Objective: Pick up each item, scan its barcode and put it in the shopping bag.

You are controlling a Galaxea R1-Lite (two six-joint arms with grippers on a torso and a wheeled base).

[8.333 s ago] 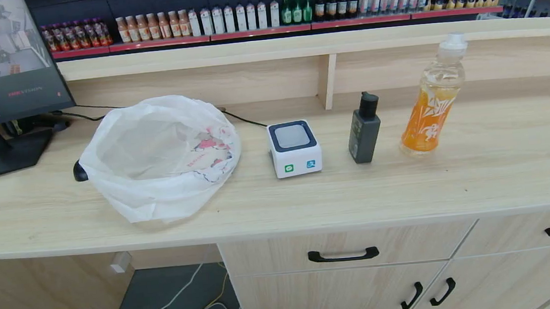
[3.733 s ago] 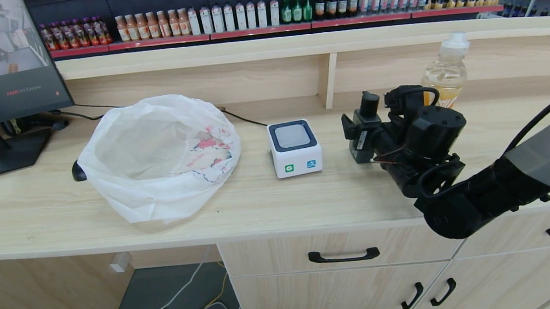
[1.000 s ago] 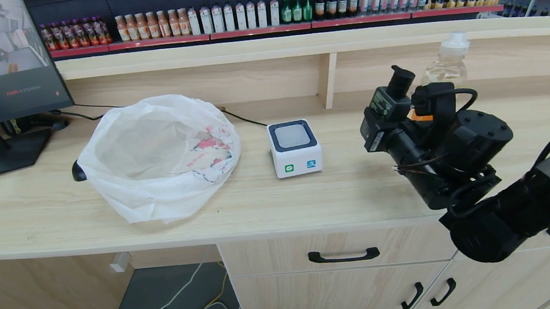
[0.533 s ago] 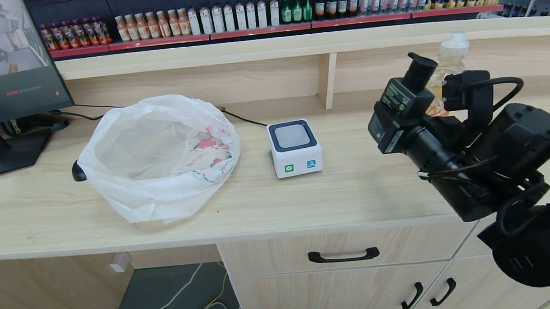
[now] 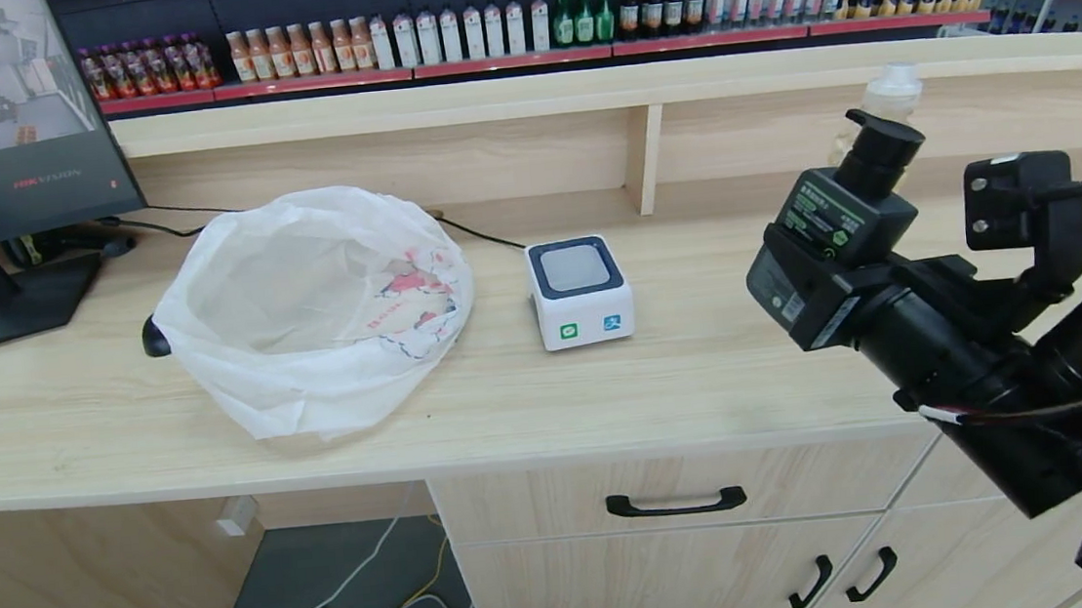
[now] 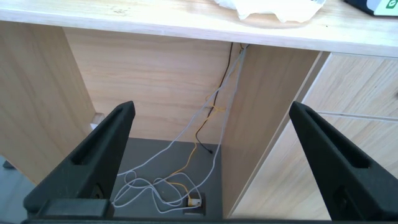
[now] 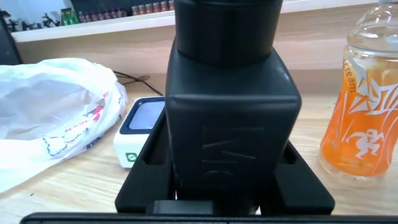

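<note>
shopping bag (image 5: 311, 304) left of scanner (image 5: 579, 291) | pump bottle (image 5: 824, 240) right, above counter (image 5: 607, 386) | drink bottle (image 5: 892, 89) behind it

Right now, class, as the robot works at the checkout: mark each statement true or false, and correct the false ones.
1. The right gripper holds the dark bottle clear of the counter. True.
2. The dark bottle lies in the bag. False: it is in the right gripper, and the bag looks empty.
3. The scanner stands on the counter to the right of the bag. True.
4. The orange drink lies on its side. False: it stands upright on the counter.
5. The left gripper is shut on the orange drink. False: it is open and holds nothing, down below the counter's edge.
</note>
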